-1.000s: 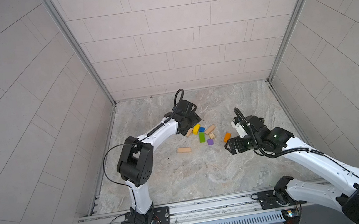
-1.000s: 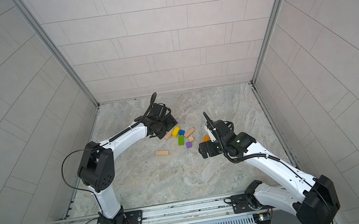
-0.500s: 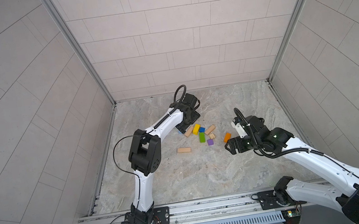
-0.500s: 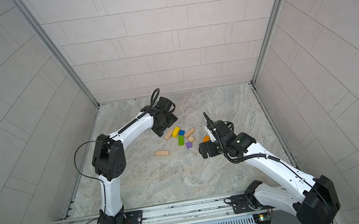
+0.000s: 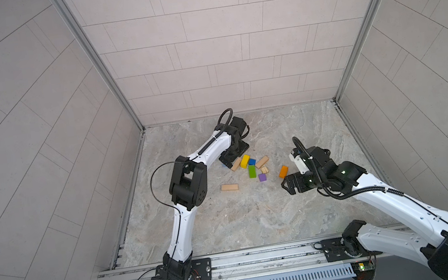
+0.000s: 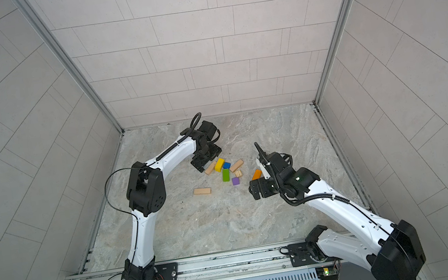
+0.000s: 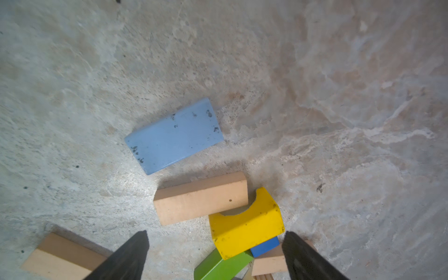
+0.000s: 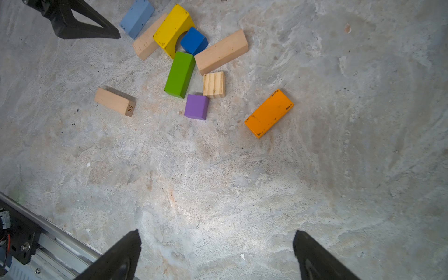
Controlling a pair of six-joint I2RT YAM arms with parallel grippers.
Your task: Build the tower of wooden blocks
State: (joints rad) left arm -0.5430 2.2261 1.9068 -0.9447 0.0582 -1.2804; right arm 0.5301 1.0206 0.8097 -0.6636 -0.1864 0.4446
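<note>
Wood blocks (image 5: 245, 161) lie scattered mid-floor between the arms. Green bar (image 5: 252, 171) points near-to-far; lone tan bar (image 5: 229, 187) lies left-to-right, nearest left; orange bar (image 5: 283, 171) slants, rightmost. Left gripper (image 7: 216, 234) and right gripper (image 8: 216, 231) both gape, empty

A marbled grey-beige tabletop (image 5: 228, 220) carries a loose cluster of wooden blocks (image 8: 189, 60): a light-blue bar (image 8: 137, 18), a tan bar (image 8: 149, 37), a yellow arch (image 8: 172, 30), a dark-blue cube (image 8: 194, 40), a longer tan bar (image 8: 221, 52), a green bar (image 8: 180, 74), a striped pale cube (image 8: 213, 84) and a purple cube (image 8: 196, 107), most touching a neighbour. An orange bar (image 8: 269, 113) lies apart on the right arm's side. A tan bar marked 58 (image 8: 114, 101) lies alone on the left arm's side.
</note>
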